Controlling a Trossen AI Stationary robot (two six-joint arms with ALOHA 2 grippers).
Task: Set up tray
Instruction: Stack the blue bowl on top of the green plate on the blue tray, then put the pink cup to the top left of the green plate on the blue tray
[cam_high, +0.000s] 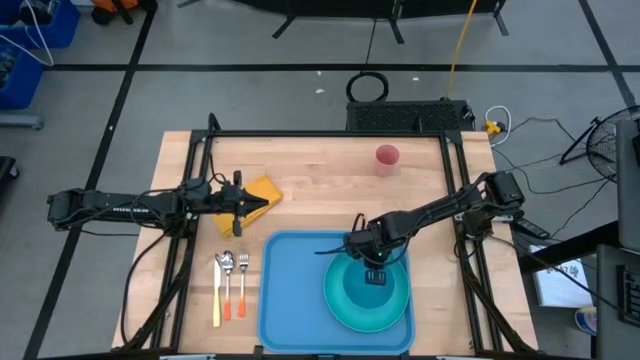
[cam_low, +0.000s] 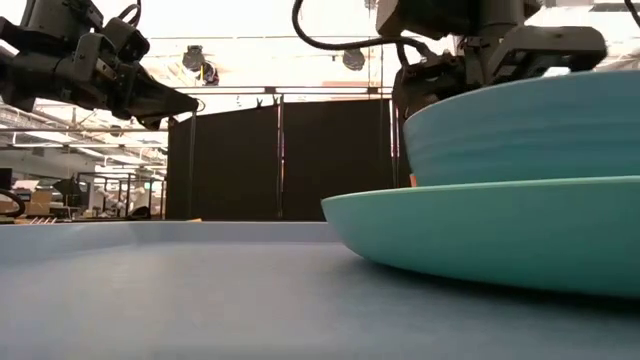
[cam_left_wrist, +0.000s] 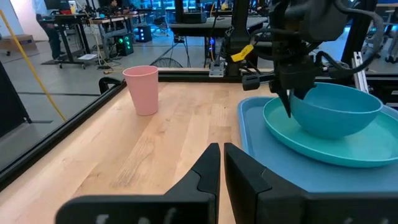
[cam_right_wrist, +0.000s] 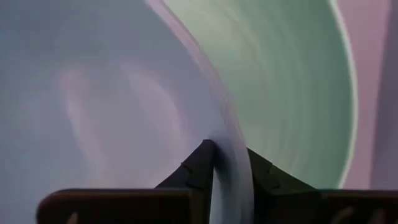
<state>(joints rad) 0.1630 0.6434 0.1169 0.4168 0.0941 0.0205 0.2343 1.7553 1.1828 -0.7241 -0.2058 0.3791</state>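
The blue tray (cam_high: 292, 290) lies at the table's near edge. A round turquoise plate (cam_high: 372, 308) rests on its right half, with a turquoise bowl (cam_left_wrist: 336, 109) over the plate's middle. My right gripper (cam_high: 374, 258) stands above the bowl's far rim and is shut on it. My left gripper (cam_left_wrist: 221, 163) hovers shut above the table's left part, over a yellow cloth (cam_high: 266, 189) that lies flat, and touches nothing. My right gripper holds the bowl by its rim (cam_right_wrist: 224, 134), pinched with one finger (cam_right_wrist: 199, 167) on one side of the wall and the other finger (cam_right_wrist: 266, 173) on the other. The fingers come from above, pointing down. The bowl is upright over the plate; whether it rests on it, I cannot tell.
A pink cup (cam_high: 387, 159) stands on the bare wood toward the far edge. A fork and a spoon with orange handles and a knife with a yellow handle lie side by side left of the tray. Black frame rails (cam_high: 455, 170) run along the table's sides.
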